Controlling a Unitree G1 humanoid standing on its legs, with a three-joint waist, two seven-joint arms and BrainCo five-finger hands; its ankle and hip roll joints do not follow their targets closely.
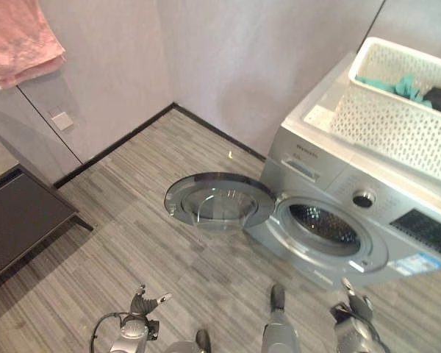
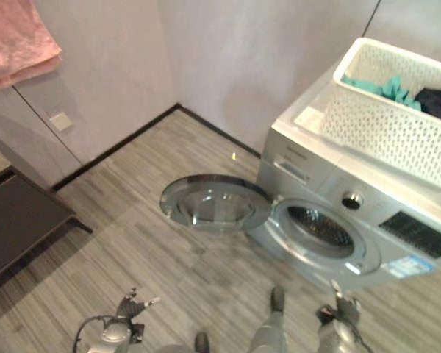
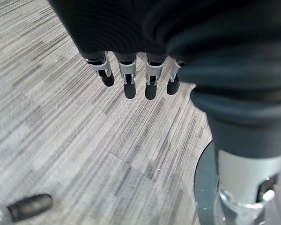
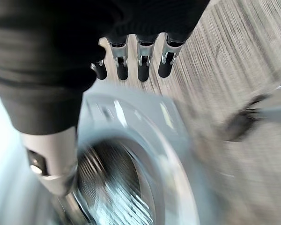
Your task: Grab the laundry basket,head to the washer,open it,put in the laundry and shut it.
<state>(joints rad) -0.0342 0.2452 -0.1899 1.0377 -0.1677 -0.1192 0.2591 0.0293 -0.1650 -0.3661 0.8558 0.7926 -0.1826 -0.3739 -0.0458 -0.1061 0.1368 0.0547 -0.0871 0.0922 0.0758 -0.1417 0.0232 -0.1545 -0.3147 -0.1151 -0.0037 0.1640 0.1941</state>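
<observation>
White plastic laundry basket (image 1: 397,110) with clothes (image 2: 397,92) sits on top of the washer (image 1: 353,213), whose door (image 1: 219,200) hangs wide open. Left hand (image 3: 131,77) and right hand (image 4: 136,61) hang before the washer, fingers relaxed, empty.

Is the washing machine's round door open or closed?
Open. The washer door is swung out wide over the floor, and you can see right into the dark drum.

Laundry basket (image 1: 397,118) cut by frame edge
</observation>
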